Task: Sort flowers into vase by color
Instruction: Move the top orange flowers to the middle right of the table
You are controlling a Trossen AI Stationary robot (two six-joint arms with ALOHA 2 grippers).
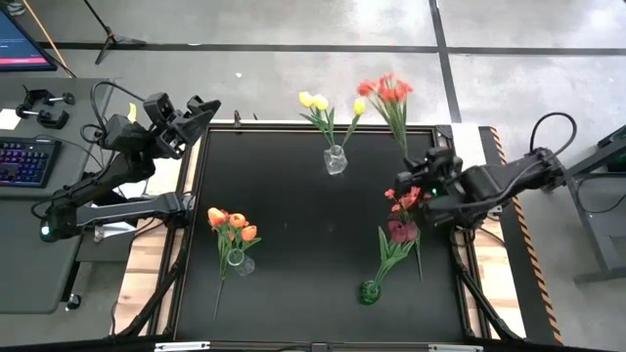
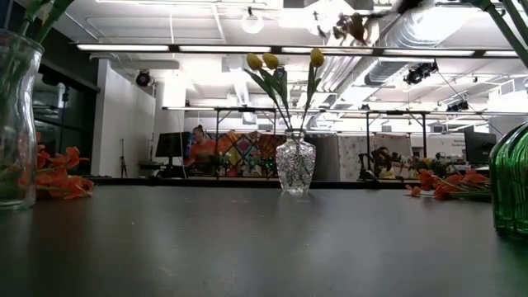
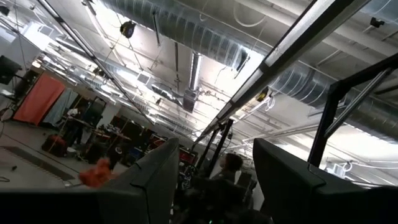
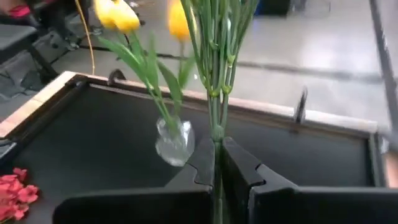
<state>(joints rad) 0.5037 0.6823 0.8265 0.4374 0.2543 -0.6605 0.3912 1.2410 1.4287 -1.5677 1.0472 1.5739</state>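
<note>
My right gripper (image 1: 405, 178) (image 4: 217, 148) hangs over the table's right side, shut on a bunch of red tulips (image 1: 384, 91). Their heads reach past the table's far edge. A clear vase (image 1: 335, 160) (image 2: 294, 165) with yellow tulips (image 1: 315, 101) (image 4: 118, 15) stands at the far middle. Orange tulips (image 1: 233, 223) stand in a clear vase (image 1: 238, 262) at the near left. A green vase (image 1: 369, 291) (image 2: 513, 177) at the near right holds dark maroon tulips (image 1: 401, 232). My left gripper (image 1: 201, 110) (image 3: 214, 180) is open beyond the table's far left corner, pointing up. My right gripper pinches the red tulips' green stems (image 4: 216, 121) between its two fingers, several stems together. The stems rise out past the fingertips. The bunch is lifted clear of the table and slants toward the far edge, heads uppermost.
Red blossoms (image 1: 406, 198) (image 4: 15, 190) show just below my right gripper, above the maroon heads. The black table top (image 1: 303, 225) has a raised wooden rim. A keyboard (image 1: 24, 161) and clamps lie on a side desk to the left.
</note>
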